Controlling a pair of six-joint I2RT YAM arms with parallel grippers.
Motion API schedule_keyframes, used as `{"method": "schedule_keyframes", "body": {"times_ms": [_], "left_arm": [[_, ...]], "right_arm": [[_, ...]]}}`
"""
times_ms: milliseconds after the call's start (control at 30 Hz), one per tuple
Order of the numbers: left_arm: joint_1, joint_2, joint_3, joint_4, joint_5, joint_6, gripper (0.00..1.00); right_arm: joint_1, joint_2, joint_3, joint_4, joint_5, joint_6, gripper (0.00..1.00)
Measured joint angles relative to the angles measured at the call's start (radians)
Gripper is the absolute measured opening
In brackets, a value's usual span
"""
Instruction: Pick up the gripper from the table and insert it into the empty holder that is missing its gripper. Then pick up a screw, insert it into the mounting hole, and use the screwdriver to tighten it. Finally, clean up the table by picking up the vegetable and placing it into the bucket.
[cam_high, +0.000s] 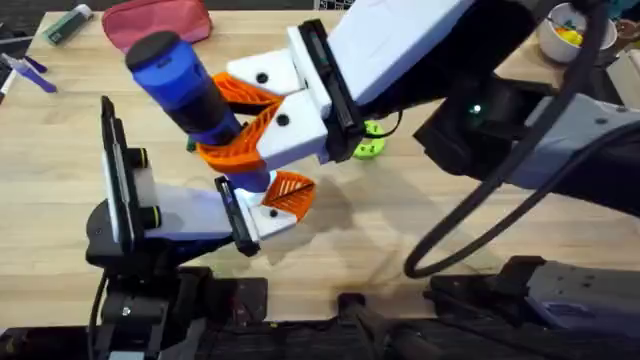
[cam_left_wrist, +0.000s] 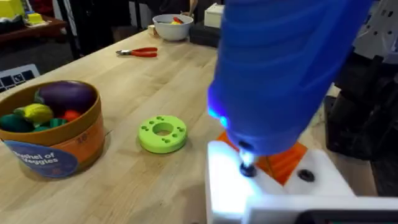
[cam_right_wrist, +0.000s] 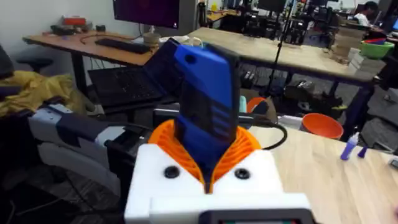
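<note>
My right gripper (cam_high: 215, 120) (cam_right_wrist: 208, 168) reaches across the table, shut on the blue screwdriver (cam_high: 185, 85) (cam_right_wrist: 205, 106), which stands tilted. Its metal tip sits on a screw (cam_left_wrist: 247, 169) in the white holder block (cam_left_wrist: 221, 193) (cam_high: 268, 218) of my left gripper (cam_left_wrist: 280, 165) (cam_high: 285, 200). The orange gripper tip (cam_left_wrist: 289, 163) (cam_high: 292, 190) sits seated between the left arm's two white blocks, which stand close together. The brown-orange bucket (cam_left_wrist: 43, 149) holds toy produce. A dark-green sliver (cam_high: 190, 146) peeks out beside the screwdriver; I cannot tell whether it is the vegetable.
A bright-green disc with holes (cam_left_wrist: 163, 134) (cam_high: 370, 140) lies between bucket and grippers. Red-handled pliers (cam_left_wrist: 140, 52) and a white bowl (cam_left_wrist: 173, 26) (cam_high: 565, 35) sit farther off. A pink pouch (cam_high: 155, 22) and markers (cam_high: 30, 70) lie at the far left. Black cables (cam_high: 480, 210) loop at the right.
</note>
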Motion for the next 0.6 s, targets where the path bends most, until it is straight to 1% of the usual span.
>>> {"method": "schedule_keyframes", "body": {"times_ms": [600], "left_arm": [[0.000, 0.000, 0.000, 0.000, 0.000, 0.000, 0.007]], "right_arm": [[0.000, 0.005, -0.004, 0.003, 0.000, 0.015, 0.024]]}}
